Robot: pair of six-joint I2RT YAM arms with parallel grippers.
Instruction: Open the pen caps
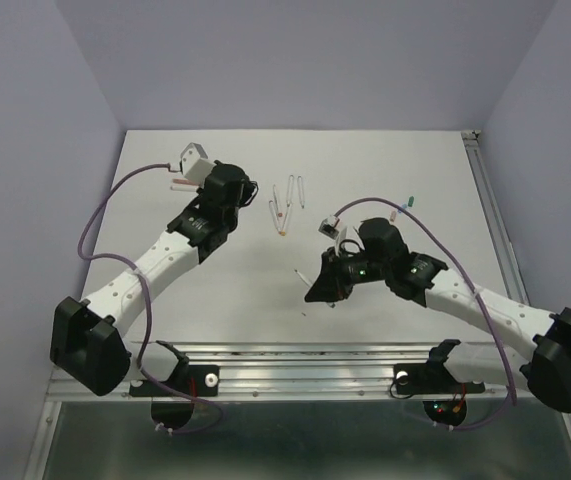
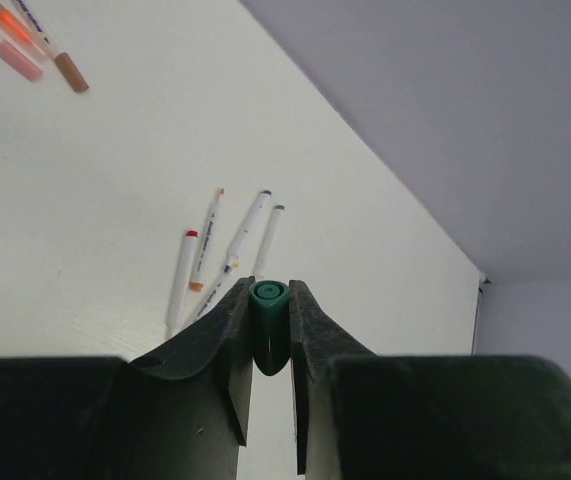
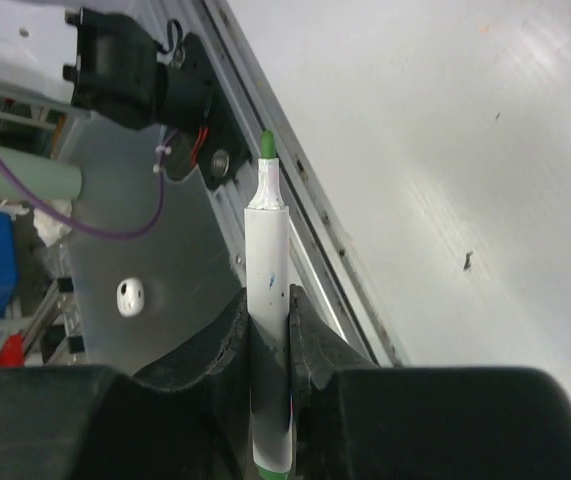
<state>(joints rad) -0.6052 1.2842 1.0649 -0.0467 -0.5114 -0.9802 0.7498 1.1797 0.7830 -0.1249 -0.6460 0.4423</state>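
The left pincer [image 2: 269, 290] clamps a green pen cap [image 2: 269, 335] at lower centre of its wrist view; the right pincer [image 3: 268, 300] grips an uncapped white pen [image 3: 265, 240], green tip upward, worktop [image 3: 445, 150] at upper right.

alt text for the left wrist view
The left gripper pinches a green pen cap between its dark fingers, seen end-on. Beyond it, five white pens lie on the white table, with more pens at the top left corner.
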